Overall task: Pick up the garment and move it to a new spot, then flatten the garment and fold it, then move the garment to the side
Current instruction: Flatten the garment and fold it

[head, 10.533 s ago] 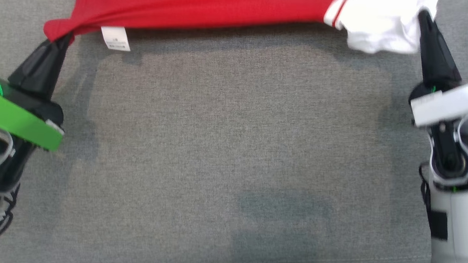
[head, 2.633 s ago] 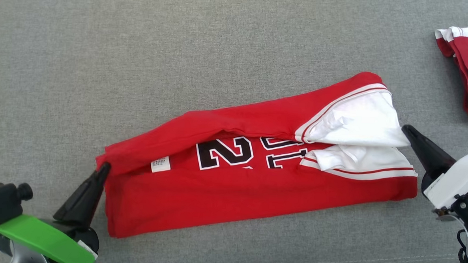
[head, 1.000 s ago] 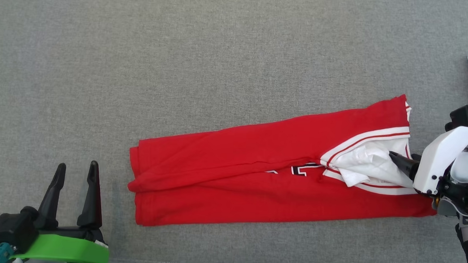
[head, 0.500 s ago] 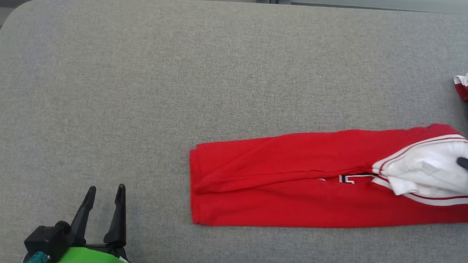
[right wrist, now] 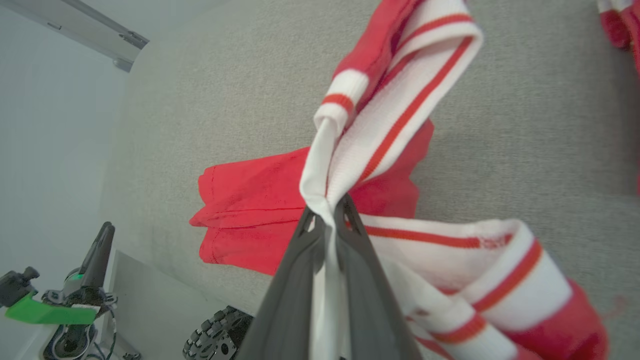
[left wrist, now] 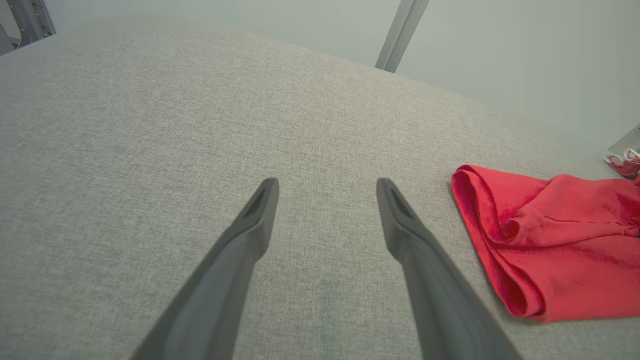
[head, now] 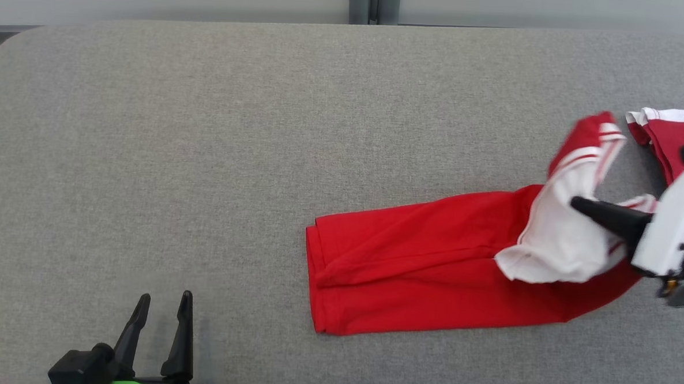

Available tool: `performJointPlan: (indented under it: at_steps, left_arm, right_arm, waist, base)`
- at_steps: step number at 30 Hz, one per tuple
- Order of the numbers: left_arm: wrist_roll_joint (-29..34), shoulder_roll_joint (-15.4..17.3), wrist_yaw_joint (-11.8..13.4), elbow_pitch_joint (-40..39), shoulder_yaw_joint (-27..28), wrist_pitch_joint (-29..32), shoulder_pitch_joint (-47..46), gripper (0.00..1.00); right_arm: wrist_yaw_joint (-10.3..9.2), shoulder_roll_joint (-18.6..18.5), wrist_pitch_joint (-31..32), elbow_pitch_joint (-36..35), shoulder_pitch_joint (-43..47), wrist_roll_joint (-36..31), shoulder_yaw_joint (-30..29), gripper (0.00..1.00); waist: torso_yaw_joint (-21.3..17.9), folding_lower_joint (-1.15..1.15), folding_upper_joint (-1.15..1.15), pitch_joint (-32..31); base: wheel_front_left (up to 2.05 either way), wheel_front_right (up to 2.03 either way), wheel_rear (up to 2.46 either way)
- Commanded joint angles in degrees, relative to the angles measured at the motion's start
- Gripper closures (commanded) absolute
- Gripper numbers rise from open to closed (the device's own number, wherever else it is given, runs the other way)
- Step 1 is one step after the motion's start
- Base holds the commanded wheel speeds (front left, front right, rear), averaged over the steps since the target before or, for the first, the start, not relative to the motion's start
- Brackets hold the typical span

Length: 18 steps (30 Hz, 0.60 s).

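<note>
Raised off the grey cushion [head: 206, 122] since half a second back: striped white end of the red jersey [head: 431, 265], pinched in the right gripper [head: 576, 203], jaws closed on it. Folded body trails away from the tips toward the left gripper [head: 165, 295], spread and empty, well short of the hem. Fold step, likely; next, carry that end over the hem, flat.
</note>
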Motion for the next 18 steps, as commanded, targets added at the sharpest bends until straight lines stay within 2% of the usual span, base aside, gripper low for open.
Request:
performJointPlan:
  at_steps: [1, 2, 3, 5, 8, 10, 14, 18]
  left_arm:
    - [0.69, 0.0, -0.37, 0.13, -0.26, -0.14, -0.69, 0.0]
    - [1.09, 0.2, -0.41, 0.29, -0.61, -0.15, -1.18, 0.0]
    - [1.09, 0.2, -0.41, 0.29, -0.61, -0.15, -1.18, 0.0]
    - [1.97, 0.73, -0.48, 0.78, -1.34, -0.15, -2.16, 0.0]
    - [2.24, 0.48, -0.7, 1.51, -2.07, -0.14, -3.47, 0.0]
    - [2.45, 0.78, -0.8, 2.28, -2.93, -0.14, -4.27, 0.0]
    - [2.17, 1.34, -0.84, 3.38, -4.31, -0.14, -5.57, 0.0]
    - [1.85, 1.27, -0.9, 4.14, -4.77, -0.14, -6.08, 0.0]
  right_arm:
    - [0.01, 3.8, 0.2, -1.85, 0.22, -0.9, 4.04, 1.0]
    - [0.01, 5.67, 0.07, -2.6, 0.61, -1.72, 6.71, 1.0]
    - [0.01, 5.67, 0.07, -2.6, 0.61, -1.72, 6.71, 1.0]
    - [0.01, 9.44, -1.81, -2.3, 1.55, -4.43, 10.92, 1.0]
    - [0.01, 12.0, -6.92, 0.65, 2.47, -8.1, 16.69, 1.0]
    - [0.0, 12.58, -11.7, 4.18, 2.78, -9.77, 19.29, 1.0]
    - [0.01, 12.72, -21.59, 12.35, 2.35, -6.95, 24.49, 1.0]
    - [0.01, 12.72, -28.38, 19.07, 0.21, -3.94, 29.35, 1.0]
  waist:
    - [-1.93, 0.0, 0.0, 1.21]
    - [-2.24, 0.0, 0.0, 1.54]
    - [-2.24, 0.0, 0.0, 1.54]
    - [-2.58, 0.0, 0.0, 2.17]
    - [-2.39, 0.0, 0.0, 3.09]
    - [-1.95, 0.0, 0.0, 3.56]
    - [-0.53, 0.0, 0.0, 4.17]
    - [0.59, 0.0, 0.0, 4.31]
  base:
    - [0.0, 0.0, 0.0]
    - [0.0, 0.0, 0.0]
    - [0.0, 0.0, 0.0]
    - [0.0, 0.0, 0.0]
    - [0.0, 0.0, 0.0]
    - [0.0, 0.0, 0.0]
    - [0.0, 0.0, 0.0]
    - [0.0, 0.0, 0.0]
